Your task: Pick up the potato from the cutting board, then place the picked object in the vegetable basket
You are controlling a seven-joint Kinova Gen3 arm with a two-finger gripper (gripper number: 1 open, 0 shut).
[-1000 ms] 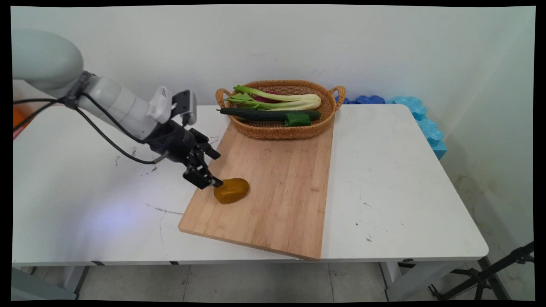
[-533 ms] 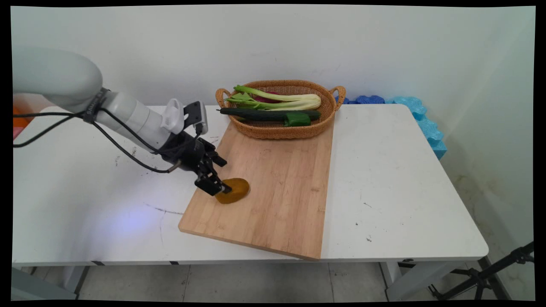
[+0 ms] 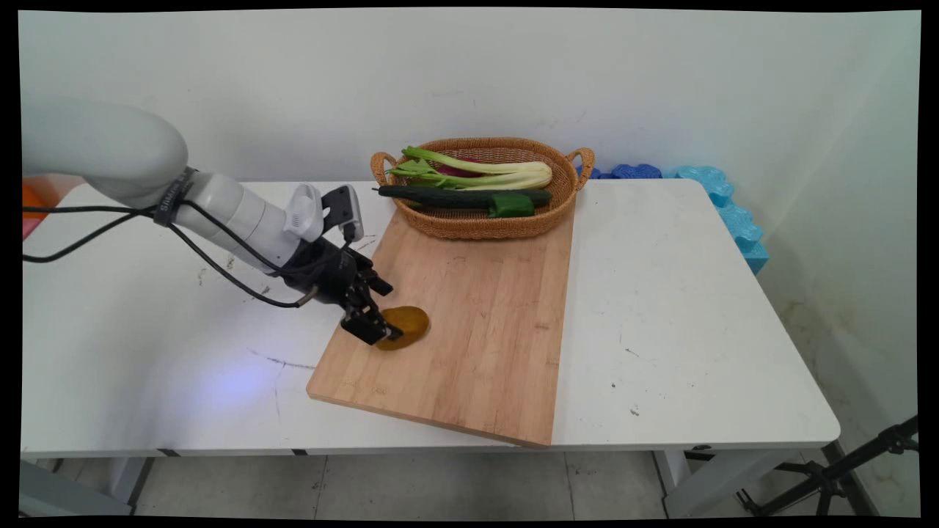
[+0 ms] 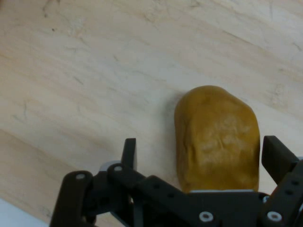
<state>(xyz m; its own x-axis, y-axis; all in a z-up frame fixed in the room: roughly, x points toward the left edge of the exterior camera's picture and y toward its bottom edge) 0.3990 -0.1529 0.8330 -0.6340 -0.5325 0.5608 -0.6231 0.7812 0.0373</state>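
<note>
Your pincer stands spread wide around a brown potato on the wooden cutting board, one finger just beside the potato's left flank with a strip of bare board between, the other off its right side. In the hand view neither finger appears to press the skin; the potato lies flat on the board's near-left part, close to the edge where board meets white counter.

Your risk, judged from here, is the potato's rounded, lopsided shape: if one finger meets it first, it may roll or skid along the smooth wood. It is also off-centre in the gap, nearer the right finger. And the board itself overhangs the counter's near edge at a slant, so a hard downward push might shift it.

The hand view gives you the gap on each side of the potato and its dimpled skin, which the main view cannot, since there the black linkage covers the potato's left end. The main view alone gives you the surroundings: farther back, a wicker basket rests on the board's far end, holding a dark cucumber, a green pepper and pale leafy stalks, with blue foam pieces against the wall beyond.
</note>
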